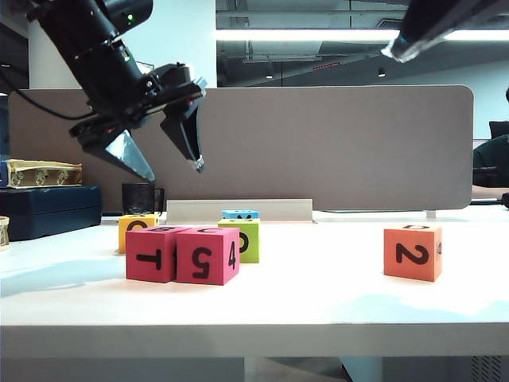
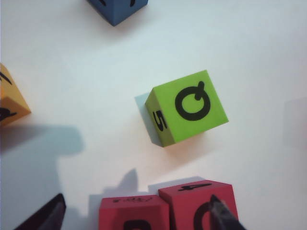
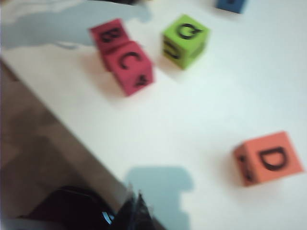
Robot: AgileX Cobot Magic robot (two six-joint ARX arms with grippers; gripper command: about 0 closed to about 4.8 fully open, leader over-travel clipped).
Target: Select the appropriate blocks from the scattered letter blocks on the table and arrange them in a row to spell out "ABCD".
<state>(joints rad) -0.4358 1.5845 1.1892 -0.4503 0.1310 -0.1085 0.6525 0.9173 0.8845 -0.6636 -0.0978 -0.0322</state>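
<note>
Left claw (image 1: pixel 171 155) raised high, jaws apart, empty; right claw (image 3: pixel 136 211) closed, raised.

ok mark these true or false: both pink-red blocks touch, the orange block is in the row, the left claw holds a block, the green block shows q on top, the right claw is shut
1. The two pink-red blocks sit touching side by side. True.
2. The orange block has joined the row. False: it stands apart, off to the right.
3. The left claw holds a block. False: it hangs open and empty above the table.
4. The green block shows Q on top. True.
5. The right claw is shut. True.
</note>
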